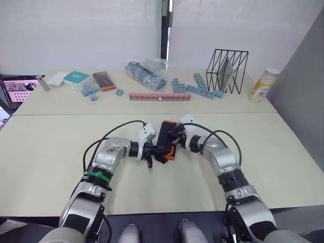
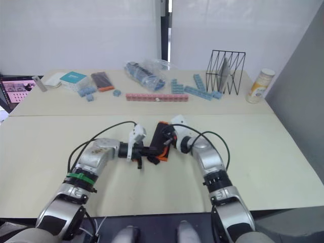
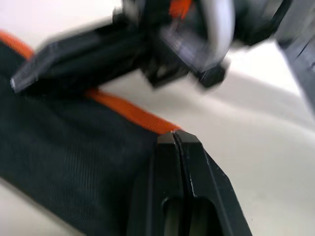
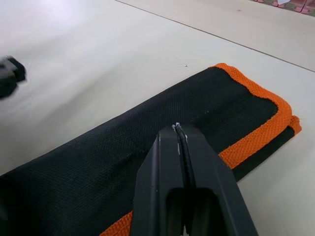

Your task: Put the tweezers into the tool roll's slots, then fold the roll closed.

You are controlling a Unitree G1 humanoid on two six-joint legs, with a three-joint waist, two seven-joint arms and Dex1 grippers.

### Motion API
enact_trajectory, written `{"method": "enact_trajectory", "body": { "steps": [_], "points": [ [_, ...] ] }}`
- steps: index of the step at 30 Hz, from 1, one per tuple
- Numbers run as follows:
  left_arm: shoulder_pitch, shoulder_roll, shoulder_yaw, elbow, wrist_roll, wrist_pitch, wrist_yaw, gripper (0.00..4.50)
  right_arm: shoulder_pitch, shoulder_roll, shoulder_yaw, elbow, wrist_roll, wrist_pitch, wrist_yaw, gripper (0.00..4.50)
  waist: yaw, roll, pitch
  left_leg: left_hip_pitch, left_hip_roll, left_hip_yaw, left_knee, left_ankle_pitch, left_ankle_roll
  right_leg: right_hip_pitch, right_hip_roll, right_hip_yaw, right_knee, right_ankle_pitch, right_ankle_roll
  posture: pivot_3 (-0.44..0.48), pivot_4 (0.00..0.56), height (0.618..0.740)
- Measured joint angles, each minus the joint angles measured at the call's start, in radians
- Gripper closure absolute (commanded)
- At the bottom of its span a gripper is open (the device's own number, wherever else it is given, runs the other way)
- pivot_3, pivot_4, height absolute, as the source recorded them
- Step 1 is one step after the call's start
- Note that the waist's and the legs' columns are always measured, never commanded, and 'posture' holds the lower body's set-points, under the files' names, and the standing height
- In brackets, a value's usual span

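Tool roll (image 1: 166, 137) sits at centre frame of the head views on the near table (image 1: 45, 157), between the two grippers. It's folded shut: black woven fabric outside, orange binding along the edge and around one rounded end, layers stacked at that end in the right wrist view. No tweezers or slots visible from outside.

Left gripper (image 1: 150, 155) comes in from the lower left, touching the roll's lower-left side. Left wrist view: its two black fingers (image 3: 189, 162) are pressed together with no gap, tips right at the orange edge (image 3: 130, 114) of the roll; can't tell if any fabric is pinched.

Right gripper (image 1: 174, 135) comes in from the lower right, at the roll's right side. Right wrist view: fingers (image 4: 184, 162) closed tip to tip over the black fabric (image 4: 123, 147); can't tell whether they're nipping it or just resting over it.

Farther back, upper half of frame, second table (image 1: 71, 104) joined behind the first:
- pink block strip (image 1: 159, 96), centre
- clear bag of blue parts (image 1: 147, 73) behind it
- loose blue blocks (image 1: 195, 88) right of centre
- black wire rack (image 1: 228, 71), upper right
- white/yellow canister (image 1: 264, 84), far right
- dark case with orange end (image 1: 105, 81) and teal-lid box (image 1: 77, 79), upper left
- screen (image 1: 19, 90) at the left edge
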State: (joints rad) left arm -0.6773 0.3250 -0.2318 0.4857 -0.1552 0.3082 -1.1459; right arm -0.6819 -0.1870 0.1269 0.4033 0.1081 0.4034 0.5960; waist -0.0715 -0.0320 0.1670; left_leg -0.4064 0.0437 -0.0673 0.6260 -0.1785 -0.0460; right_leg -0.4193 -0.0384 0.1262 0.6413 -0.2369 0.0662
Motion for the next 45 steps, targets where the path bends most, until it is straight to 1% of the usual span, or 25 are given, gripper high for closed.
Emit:
{"method": "enact_trajectory", "body": {
  "steps": [4, 6, 7, 8, 10, 15, 19, 24, 27, 29, 31, 35, 36, 37, 39, 42, 45],
  "points": [
    [0.017, 0.003, -0.013, -0.001, 0.026, -0.051, 0.016, 4.48, 0.008, 0.001, -0.014, 0.019, 0.005, -0.015, 0.004, 4.50, -0.001, 0.000, 0.000, 0.003, 0.000, 0.000, 0.000, 0.000, 0.000, 0.002, 0.000, 0.000, 0.000, 0.000, 0.000, 0.000, 0.150, 0.737],
    [0.021, 0.008, -0.012, -0.002, 0.029, -0.051, 0.020, 4.48, -0.015, 0.008, -0.011, 0.080, 0.002, -0.052, 0.011, 4.50, -0.004, 0.001, -0.001, 0.008, 0.000, 0.000, 0.000, 0.000, 0.000, 0.008, 0.000, 0.000, 0.000, 0.000, 0.000, 0.000, 0.150, 0.737],
    [0.023, 0.010, -0.012, -0.001, 0.033, -0.051, 0.023, 4.48, -0.034, 0.011, -0.004, 0.122, -0.007, -0.074, 0.012, 4.50, -0.007, 0.001, 0.000, 0.013, 0.000, 0.000, 0.000, 0.000, 0.000, 0.013, 0.000, 0.000, -0.001, -0.001, -0.001, 0.000, 0.150, 0.737],
    [0.025, 0.012, -0.012, 0.000, 0.035, -0.050, 0.025, 4.48, -0.053, 0.014, 0.002, 0.158, -0.013, -0.088, 0.011, 4.50, -0.013, 0.000, 0.000, 0.016, 0.000, 0.000, -0.001, 0.000, 0.000, 0.016, 0.000, 0.000, -0.002, -0.004, -0.006, 0.000, 0.150, 0.737],
    [0.027, 0.024, -0.012, -0.003, 0.038, -0.048, 0.026, 4.48, -0.122, 0.030, 0.002, 0.275, -0.026, -0.137, -0.001, 4.50, -0.026, 0.000, -0.001, 0.019, 0.000, 0.000, -0.001, 0.000, 0.000, 0.018, 0.000, 0.000, -0.002, -0.007, -0.010, 0.000, 0.150, 0.737],
    [0.054, 0.032, -0.011, -0.034, 0.039, -0.043, 0.034, 4.48, -0.286, 0.053, -0.018, 0.588, -0.064, -0.289, -0.064, 4.50, -0.037, 0.001, -0.001, 0.020, 0.000, 0.000, -0.001, 0.000, 0.000, 0.019, 0.000, 0.000, -0.001, -0.006, -0.009, 0.000, 0.150, 0.737],
    [0.072, 0.035, -0.007, -0.061, 0.036, -0.038, 0.036, 4.48, -0.351, 0.061, -0.026, 0.737, -0.093, -0.384, -0.112, 4.50, -0.040, 0.001, -0.001, 0.020, 0.000, -0.001, -0.004, 0.000, 0.000, 0.019, 0.000, 0.000, -0.001, -0.004, -0.002, 0.000, 0.150, 0.737],
    [0.092, 0.033, 0.011, -0.090, 0.024, -0.010, 0.049, 4.48, -0.365, 0.063, -0.052, 0.819, -0.106, -0.484, -0.167, 4.50, -0.044, 0.001, -0.001, 0.019, 0.000, -0.001, -0.005, 0.000, 0.000, 0.018, 0.000, 0.000, -0.002, -0.004, -0.002, 0.000, 0.150, 0.737],
    [0.102, 0.035, 0.023, -0.110, 0.014, -0.004, 0.057, 4.48, -0.349, 0.055, -0.088, 0.828, -0.097, -0.546, -0.153, 4.50, -0.050, 0.001, -0.001, 0.018, 0.000, -0.001, -0.005, 0.000, 0.000, 0.017, 0.000, 0.000, -0.002, -0.004, -0.002, 0.000, 0.150, 0.737],
    [0.115, 0.033, 0.033, -0.128, 0.004, -0.003, 0.063, 4.48, -0.325, 0.051, -0.107, 0.799, -0.082, -0.592, -0.111, 4.50, -0.052, 0.001, 0.000, 0.017, -0.001, -0.001, -0.007, 0.000, 0.000, 0.016, 0.000, 0.000, -0.002, -0.004, -0.002, 0.000, 0.150, 0.737],
    [0.136, 0.028, 0.054, -0.149, -0.014, 0.002, 0.071, 4.48, -0.296, 0.048, -0.127, 0.733, -0.054, -0.626, -0.053, 4.50, -0.052, 0.002, 0.000, 0.016, -0.001, -0.001, -0.010, 0.000, 0.000, 0.015, 0.000, 0.000, -0.003, -0.004, -0.002, 0.000, 0.150, 0.737],
    [0.176, 0.020, 0.106, -0.236, -0.094, 0.109, 0.100, 4.48, -0.196, 0.002, -0.159, 0.492, 0.022, -0.597, 0.059, 4.50, -0.050, 0.002, 0.001, 0.012, -0.001, -0.003, -0.014, 0.000, 0.000, 0.012, 0.000, 0.000, -0.005, -0.006, -0.001, 0.000, 0.150, 0.737],
    [0.192, 0.029, 0.122, -0.282, -0.127, 0.148, 0.103, 4.48, -0.134, -0.030, -0.162, 0.374, 0.047, -0.561, 0.099, 4.50, -0.046, 0.002, 0.002, 0.008, -0.001, -0.005, -0.015, 0.000, 0.000, 0.009, 0.000, -0.002, -0.007, -0.006, -0.001, 0.000, 0.150, 0.737],
    [0.199, 0.040, 0.134, -0.301, -0.139, 0.162, 0.104, 4.23, -0.106, -0.047, -0.164, 0.331, 0.059, -0.543, 0.119, 4.50, -0.046, 0.002, 0.002, 0.006, -0.001, -0.006, -0.015, 0.000, 0.000, 0.007, 0.000, -0.003, -0.008, -0.006, -0.001, 0.000, 0.150, 0.737],
    [0.208, 0.076, 0.170, -0.353, -0.166, 0.210, 0.126, 3.68, 0.002, -0.104, -0.163, 0.171, 0.090, -0.463, 0.166, 4.50, -0.041, 0.002, 0.002, -0.003, -0.001, -0.006, -0.015, 0.000, 0.000, -0.002, 0.000, -0.002, -0.007, -0.005, -0.002, 0.000, 0.150, 0.737],
    [0.224, 0.163, 0.241, -0.404, -0.179, 0.239, 0.165, 2.68, 0.148, -0.184, -0.172, -0.011, 0.126, -0.345, 0.204, 3.64, -0.037, 0.003, 0.003, -0.004, -0.001, -0.005, -0.016, 0.000, 0.000, -0.005, 0.000, -0.002, -0.006, -0.005, -0.003, 0.000, 0.150, 0.737],
    [0.259, 0.241, 0.296, -0.408, -0.174, 0.213, 0.189, 1.72, 0.224, -0.247, -0.192, -0.123, 0.156, -0.275, 0.221, 2.65, -0.036, 0.005, 0.004, -0.002, -0.001, -0.005, -0.017, 0.000, 0.000, -0.005, 0.000, -0.002, -0.006, -0.005, -0.003, 0.000, 0.150, 0.737]
  ]
}}
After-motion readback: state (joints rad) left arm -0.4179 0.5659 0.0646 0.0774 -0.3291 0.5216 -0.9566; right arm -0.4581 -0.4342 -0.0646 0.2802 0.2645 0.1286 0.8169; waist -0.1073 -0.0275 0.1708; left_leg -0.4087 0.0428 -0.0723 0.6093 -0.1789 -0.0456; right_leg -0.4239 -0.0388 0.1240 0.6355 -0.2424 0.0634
